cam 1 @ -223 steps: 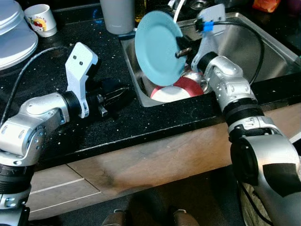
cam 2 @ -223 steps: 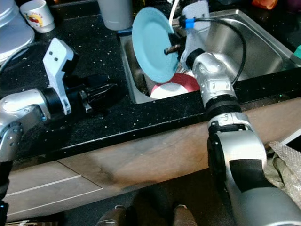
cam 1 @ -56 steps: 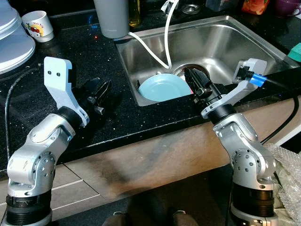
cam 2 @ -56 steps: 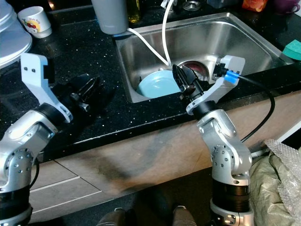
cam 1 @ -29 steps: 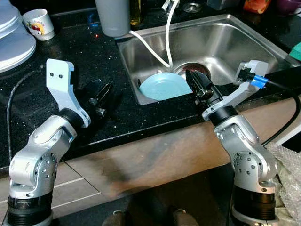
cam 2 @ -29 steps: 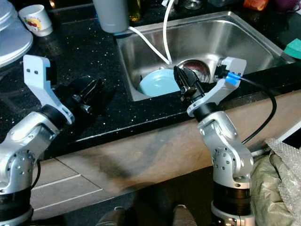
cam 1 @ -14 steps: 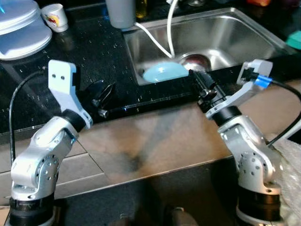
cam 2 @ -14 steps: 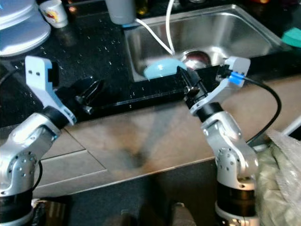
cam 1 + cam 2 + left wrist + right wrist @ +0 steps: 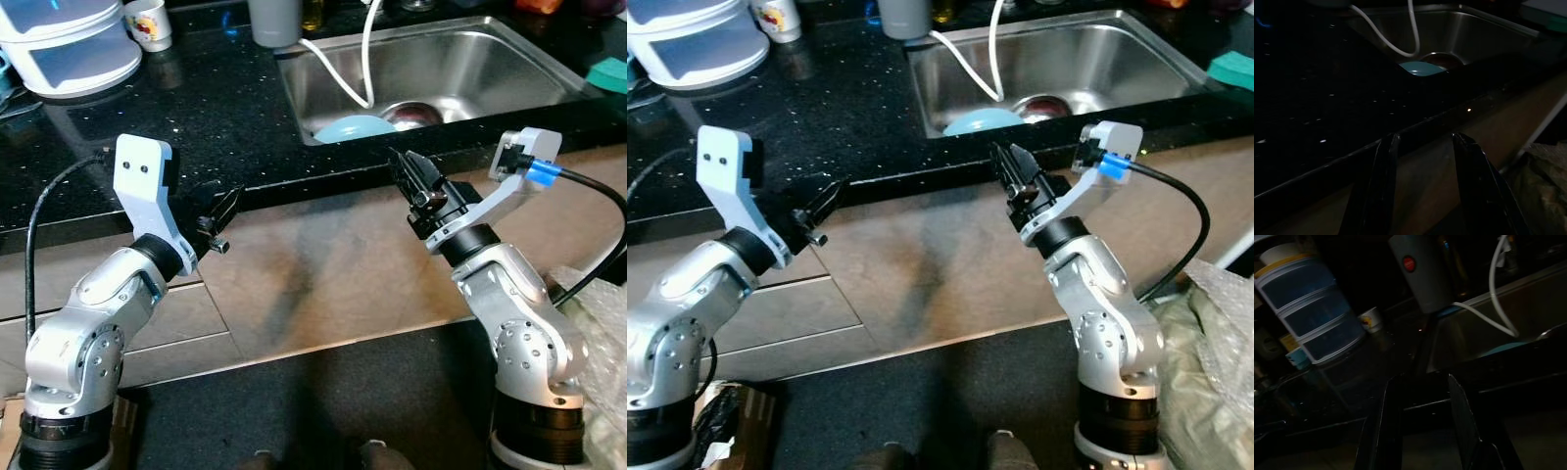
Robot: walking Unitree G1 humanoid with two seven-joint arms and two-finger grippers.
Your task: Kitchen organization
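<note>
Blue plate (image 9: 355, 127) lies in sink (image 9: 460, 59) — both grippers, left (image 9: 223, 211) and right (image 9: 409, 176), fingers parted, empty, well short of it.

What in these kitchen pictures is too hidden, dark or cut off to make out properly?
- Blue plate in the sink: the counter edge hides its near part in the eye views.
- Red dish: little shows beside the plate.
- Mug: cut by the top edge; print too small to read.
- Stacked containers: right wrist view too dark to tell contents.
</note>
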